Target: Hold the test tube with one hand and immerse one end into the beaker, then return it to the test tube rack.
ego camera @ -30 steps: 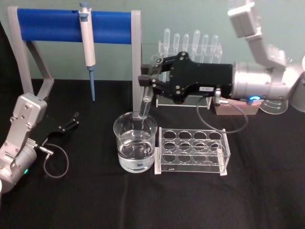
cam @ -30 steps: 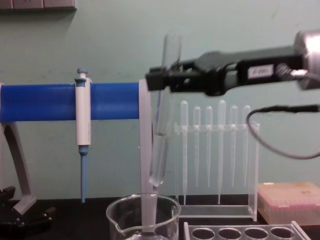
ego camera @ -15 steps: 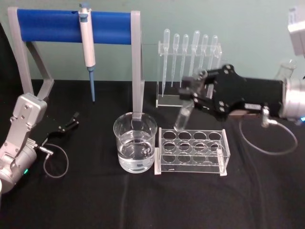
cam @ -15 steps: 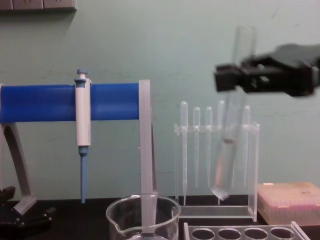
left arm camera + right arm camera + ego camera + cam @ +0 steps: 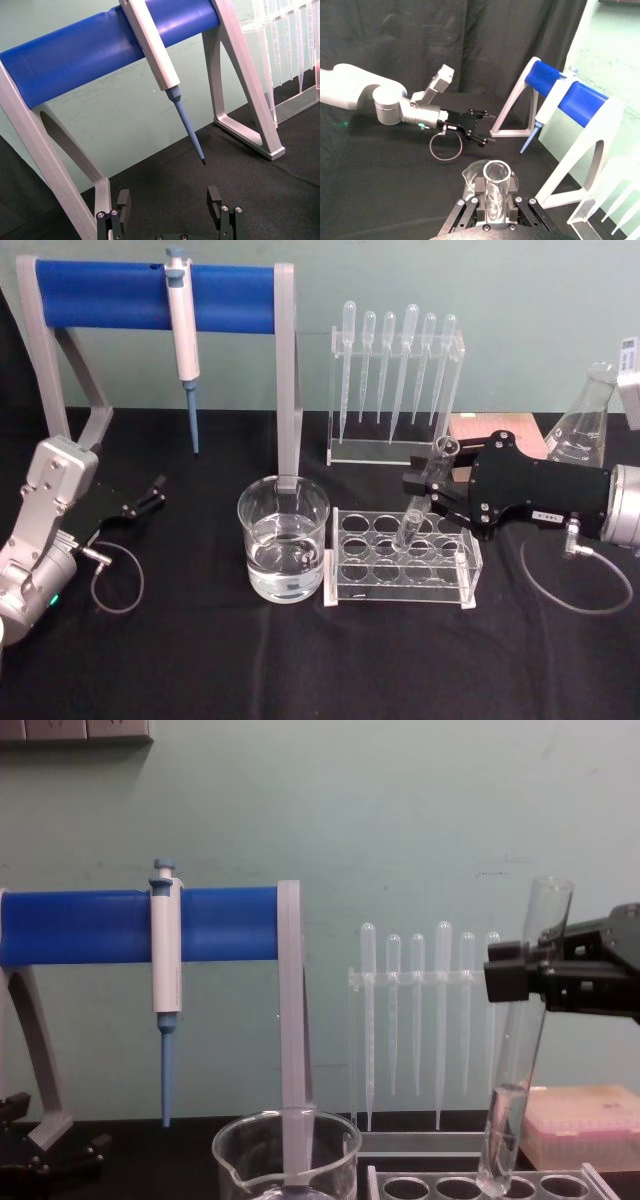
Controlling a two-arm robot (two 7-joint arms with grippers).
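With the test tube (image 5: 423, 495) clamped between the fingers of the right gripper (image 5: 432, 483) and tilted, its rounded end sits just over the middle of the clear acrylic rack (image 5: 404, 558), so the step in hand looks like the return: the tube is well clear of the beaker (image 5: 283, 551), which stands on the black table (image 5: 200, 660) just beside the rack's left end with water in it. From the chest view the tube's bottom (image 5: 497, 1175) hangs level with the rack's top plate, and a little liquid appears to sit in its lower part. The right wrist view looks down on the open rim (image 5: 496, 172), pinched on 2 sides by the fingers (image 5: 479, 186). Judging by this, the next move calls for straightening the tube toward upright, lowering it through a hole until it bottoms, and only then letting go. The left gripper (image 5: 170, 207) rests parked at the table's left side, its fingers spread apart and holding nothing, beneath the blue-tipped pipette (image 5: 184, 335) on its stand (image 5: 110, 292).
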